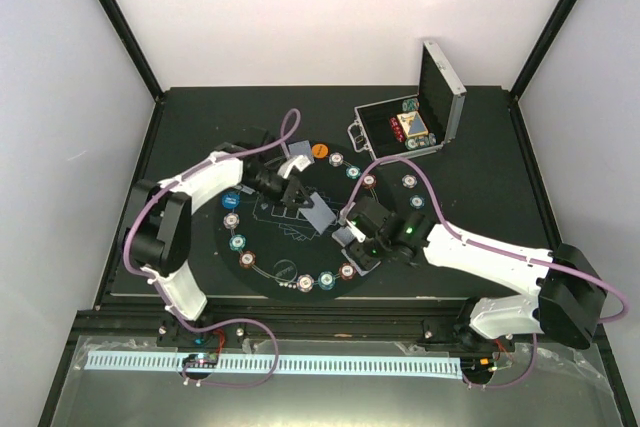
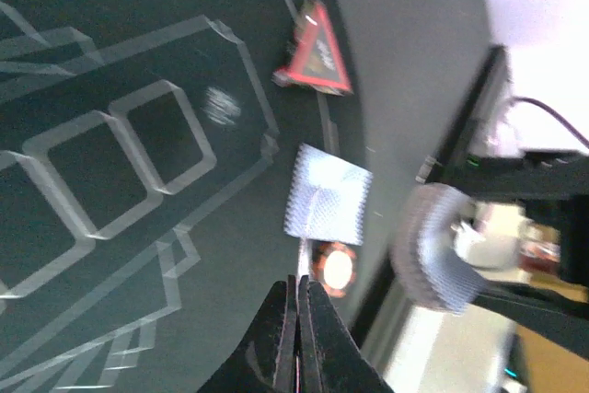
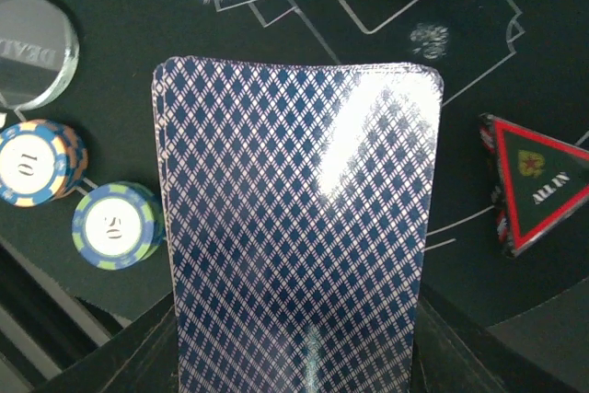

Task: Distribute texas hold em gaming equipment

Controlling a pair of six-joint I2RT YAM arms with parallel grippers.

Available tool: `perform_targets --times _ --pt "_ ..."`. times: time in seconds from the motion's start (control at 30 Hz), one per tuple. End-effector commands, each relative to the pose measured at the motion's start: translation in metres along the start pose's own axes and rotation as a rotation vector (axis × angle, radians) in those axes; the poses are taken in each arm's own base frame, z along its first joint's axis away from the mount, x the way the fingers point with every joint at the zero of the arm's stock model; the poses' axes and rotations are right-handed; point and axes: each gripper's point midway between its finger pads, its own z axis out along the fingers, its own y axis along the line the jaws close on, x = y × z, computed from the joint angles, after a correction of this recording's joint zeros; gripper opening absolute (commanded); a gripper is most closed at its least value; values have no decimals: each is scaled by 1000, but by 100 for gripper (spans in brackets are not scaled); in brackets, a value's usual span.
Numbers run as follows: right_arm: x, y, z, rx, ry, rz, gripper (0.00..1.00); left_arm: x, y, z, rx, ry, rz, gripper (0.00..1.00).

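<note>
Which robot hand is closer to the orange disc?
Left. The left gripper sits just nearside of the orange disc. The right gripper, holding the cards, is farther off, toward the bases and to the right.

the flat black table [image 1: 200, 117] carries a big round black mat [image 1: 300, 247] at its centre, with an open silver aluminium case [image 1: 442, 87] standing just beyond the mat's one o'clock edge.

White panels [image 1: 330, 7] are closing me in on three sides, with black posts [image 1: 118, 22] running up at the far corners. A matte black table [image 1: 200, 117] is spreading beneath me. Beyond its near edge, a pale slotted strip [image 1: 350, 364] is lying across a grey sheet [image 1: 400, 402].
</note>
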Motion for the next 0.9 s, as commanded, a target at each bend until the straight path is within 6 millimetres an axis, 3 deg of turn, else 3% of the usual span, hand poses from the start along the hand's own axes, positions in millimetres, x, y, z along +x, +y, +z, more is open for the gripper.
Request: perform_targets --times 0.0,0.17,0.33,0.77,0.87 --pt "-17 -16 -5 46 -78 65 54 -40 25 -37 -280 -67 142 1" --pt "-23 -28 -5 62 -93 95 54 -59 57 -40 -413 71 211 2" --pt "-25 -32 -3 57 -101 116 54 -72 86 -27 -419 184 260 2" --pt "-23 -36 7 27 -80 138 54 -108 166 -24 -631 291 328 1" --pt "-23 -36 10 23 -69 136 54 -118 175 -26 -672 281 360 2"
